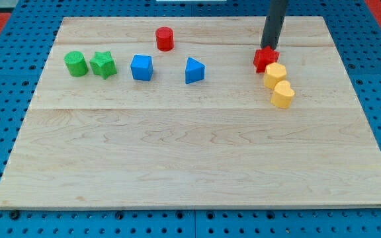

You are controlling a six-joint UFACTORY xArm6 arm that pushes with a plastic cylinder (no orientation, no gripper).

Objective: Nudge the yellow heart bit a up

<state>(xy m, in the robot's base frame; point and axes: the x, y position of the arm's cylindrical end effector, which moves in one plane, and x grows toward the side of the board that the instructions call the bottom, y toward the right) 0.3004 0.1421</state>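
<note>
Presently, my tip [268, 48], a bare rod with no jaws and holding nothing, stands just above the red block [265, 59]. Below-right of it, past the yellow block [274, 75], lies the yellow heart [283, 94], needing a push from beneath.

yellow heart [283, 95] flat, board's right side

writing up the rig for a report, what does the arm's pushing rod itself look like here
Only the rod shows: a straight, plain cylinder, dark grey to black, smooth and unmarked, entering from the view's top edge. No cables, labels or arm body are visible. It seems to narrow slightly toward my tip, which ends just above the red block at the head of the two yellow blocks.
</note>
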